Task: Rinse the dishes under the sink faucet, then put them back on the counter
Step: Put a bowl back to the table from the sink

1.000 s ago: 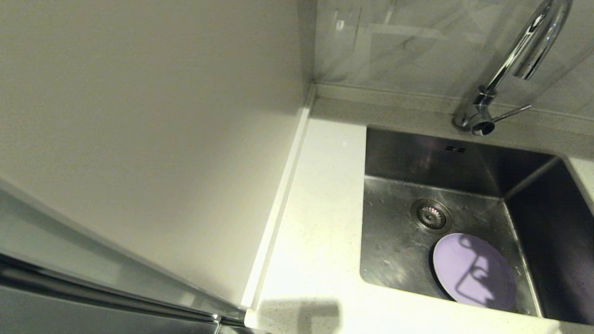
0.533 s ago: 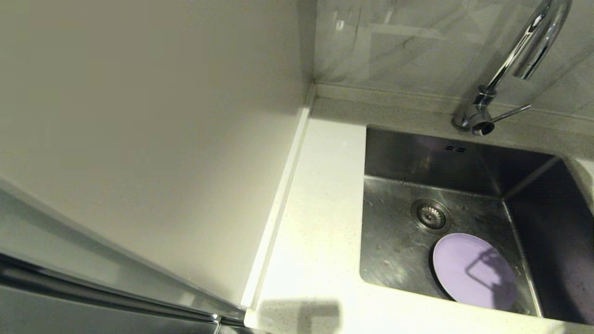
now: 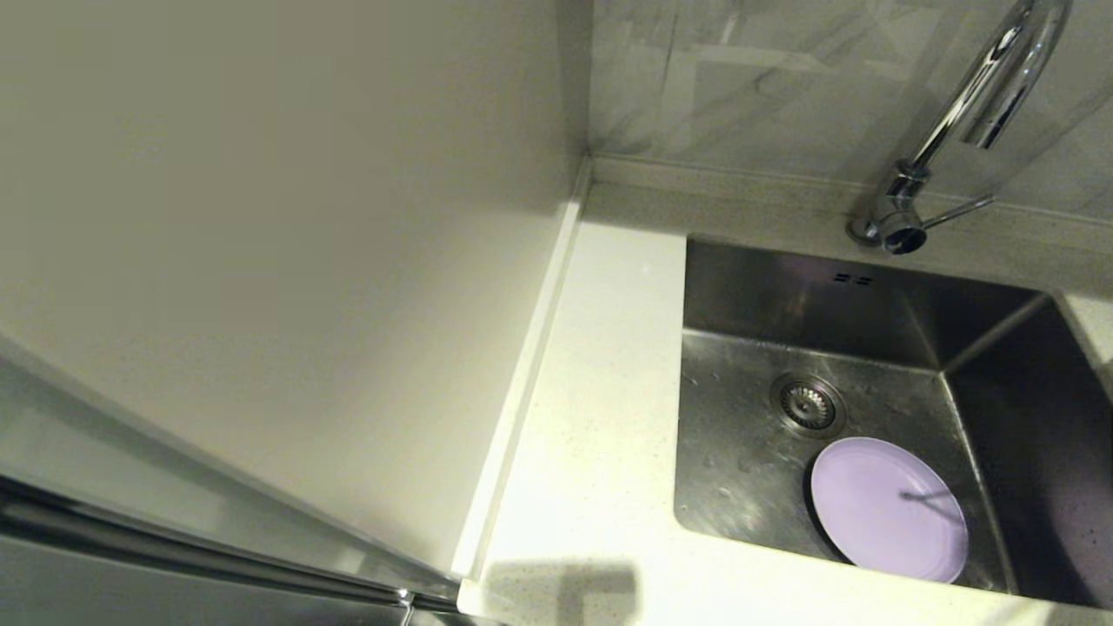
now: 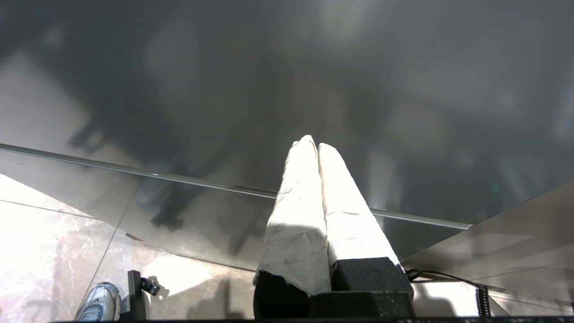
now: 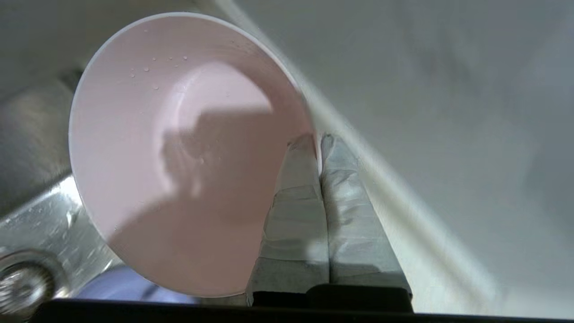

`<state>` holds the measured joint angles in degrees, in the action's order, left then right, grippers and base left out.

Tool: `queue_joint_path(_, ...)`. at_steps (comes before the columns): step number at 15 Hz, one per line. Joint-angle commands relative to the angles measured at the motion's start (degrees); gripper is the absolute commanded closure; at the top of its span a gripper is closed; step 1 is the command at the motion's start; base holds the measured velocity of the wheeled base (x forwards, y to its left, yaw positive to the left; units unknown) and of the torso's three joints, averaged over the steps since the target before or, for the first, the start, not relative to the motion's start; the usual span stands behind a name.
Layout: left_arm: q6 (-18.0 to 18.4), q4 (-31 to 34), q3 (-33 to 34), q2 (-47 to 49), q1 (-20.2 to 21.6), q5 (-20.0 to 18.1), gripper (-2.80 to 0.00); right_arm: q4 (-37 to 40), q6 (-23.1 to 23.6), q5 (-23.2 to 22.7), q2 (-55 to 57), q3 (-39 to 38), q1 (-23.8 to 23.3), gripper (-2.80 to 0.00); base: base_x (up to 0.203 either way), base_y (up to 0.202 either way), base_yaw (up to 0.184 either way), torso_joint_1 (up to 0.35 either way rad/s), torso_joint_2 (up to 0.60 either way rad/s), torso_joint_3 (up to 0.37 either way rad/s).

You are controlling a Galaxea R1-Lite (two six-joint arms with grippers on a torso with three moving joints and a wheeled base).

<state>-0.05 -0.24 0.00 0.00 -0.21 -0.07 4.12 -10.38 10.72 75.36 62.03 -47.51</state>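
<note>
In the right wrist view my right gripper is shut on the rim of the pale pink bowl, which carries a few water drops and hangs tilted above the sink. Neither this gripper nor the bowl shows in the head view. The lilac plate lies flat on the floor of the sink, just in front of the drain strainer. A chrome faucet arches over the sink's back right. My left gripper is shut on nothing and hangs parked low, away from the counter.
A beige wall panel bounds the counter on the left, with a raised rim along it. The faucet's thin lever points right. A tiled wall stands behind the sink.
The shadow of the gripper and bowl on the plate has slid right and shrunk to a thin line. The plate has not moved.
</note>
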Motion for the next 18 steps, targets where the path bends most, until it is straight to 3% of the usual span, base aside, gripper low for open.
queue_joint_path(1,-0.04,-0.02,0.18,0.00,0.03,-0.01,0.00,7.14,-7.47,-0.82,1.50,0.69,-3.23,0.00,0.000,0.000,0.000,0.000,0.00,0.000)
queue_joint_path(5,-0.04,-0.02,0.18,0.00,-0.06,-0.01,0.00,14.23,-14.32,-1.52,1.72,-0.63,-6.43,0.00,0.000,0.000,0.000,0.000,0.00,0.000)
queue_joint_path(10,-0.04,-0.02,0.18,0.00,0.03,-0.01,0.00,14.60,-14.49,-1.45,2.82,-7.01,-8.73,0.00,0.000,0.000,0.000,0.000,0.00,0.000)
queue_joint_path(18,-0.04,-0.02,0.18,0.00,-0.06,-0.01,0.00,13.29,-16.21,-5.41,7.17,-7.38,-9.71,0.00,0.000,0.000,0.000,0.000,0.00,0.000)
